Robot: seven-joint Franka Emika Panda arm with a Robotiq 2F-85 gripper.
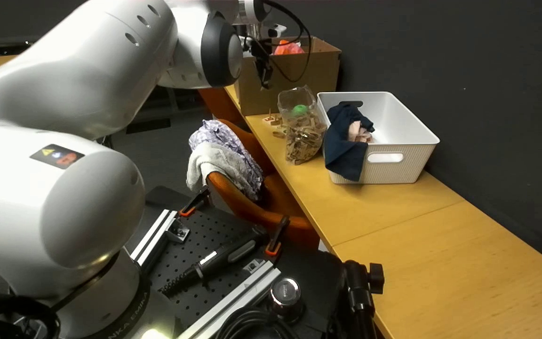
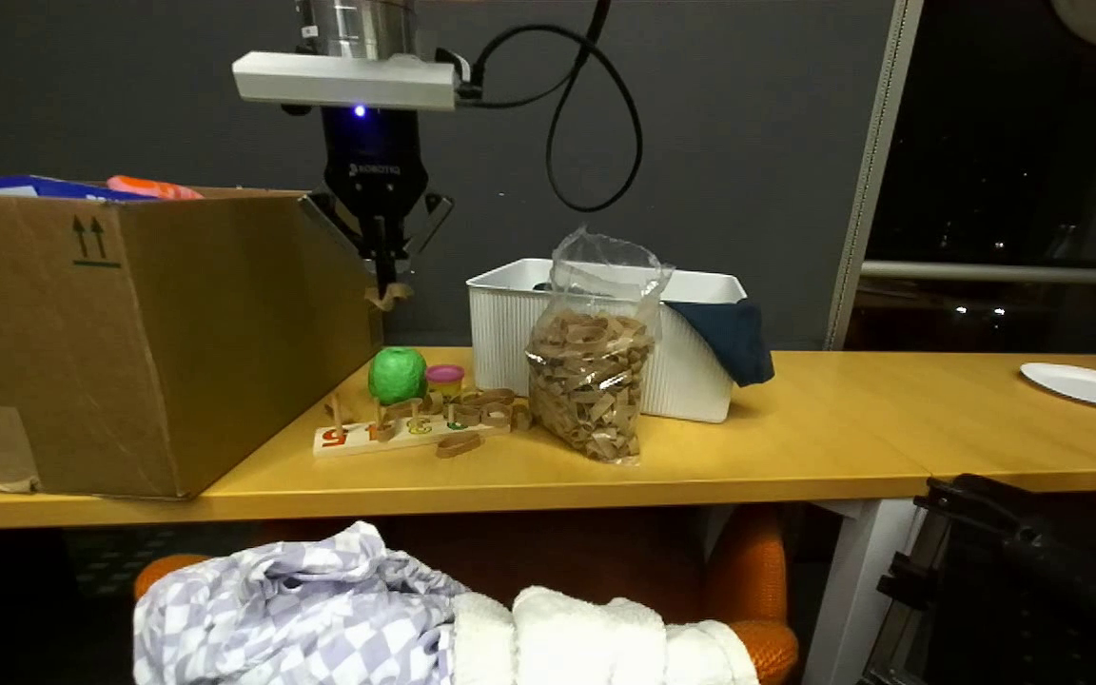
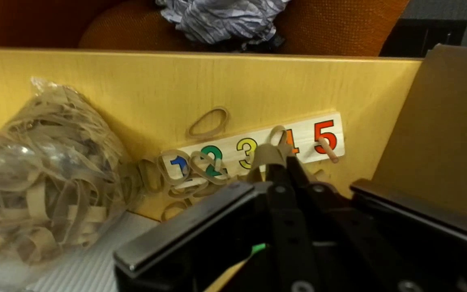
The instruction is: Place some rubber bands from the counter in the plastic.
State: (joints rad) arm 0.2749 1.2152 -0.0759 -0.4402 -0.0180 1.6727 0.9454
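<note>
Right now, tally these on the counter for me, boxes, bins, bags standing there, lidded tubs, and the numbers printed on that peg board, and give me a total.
Cardboard box: 1
White bin: 1
Clear bag of rubber bands: 1
Small tub with a pink lid: 1
Printed numbers on the peg board: 5
Total: 9

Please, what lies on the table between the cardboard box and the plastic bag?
In an exterior view, these lie between the cardboard box and the plastic bag: a numbered peg board, rubber bands, a green round object and a pink-lidded tub.
</note>
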